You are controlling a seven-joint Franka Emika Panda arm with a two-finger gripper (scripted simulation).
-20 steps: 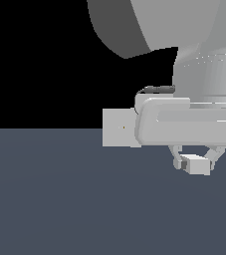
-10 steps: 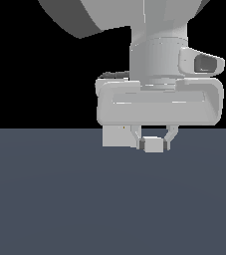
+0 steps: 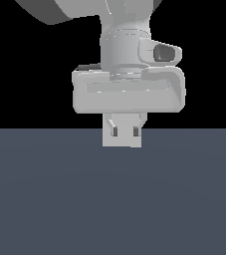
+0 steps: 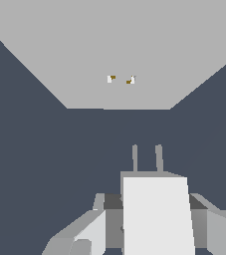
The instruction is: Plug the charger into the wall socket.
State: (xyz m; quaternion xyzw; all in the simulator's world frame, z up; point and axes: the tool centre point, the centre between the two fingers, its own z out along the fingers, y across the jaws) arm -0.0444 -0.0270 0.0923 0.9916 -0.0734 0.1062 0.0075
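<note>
My gripper (image 3: 125, 132) is shut on the charger (image 3: 125, 128), a small pale block held between two dark fingers (image 3: 114, 132). In the exterior view the charger sits directly in front of the wall socket (image 3: 122, 143), a light grey upright plate, and covers only a small middle part of it. The wrist view shows the charger (image 4: 157, 214) as a white block with two thin prongs (image 4: 159, 158) pointing at the wall socket (image 4: 119, 55). The plate's two small holes (image 4: 120, 79) lie ahead of the prongs, with a stretch of dark floor between them. Whether charger and plate touch cannot be told from the exterior view.
A dark blue-grey floor (image 3: 112, 199) spreads under everything, with a black background above it. The large white gripper body (image 3: 129, 92) and wrist hang above the charger and hide the upper part of the plate.
The arm has carried the charger toward the exterior view's left and slightly up, turning the wrist, from beside the socket to directly in front of it. The grip on the charger is unchanged.
</note>
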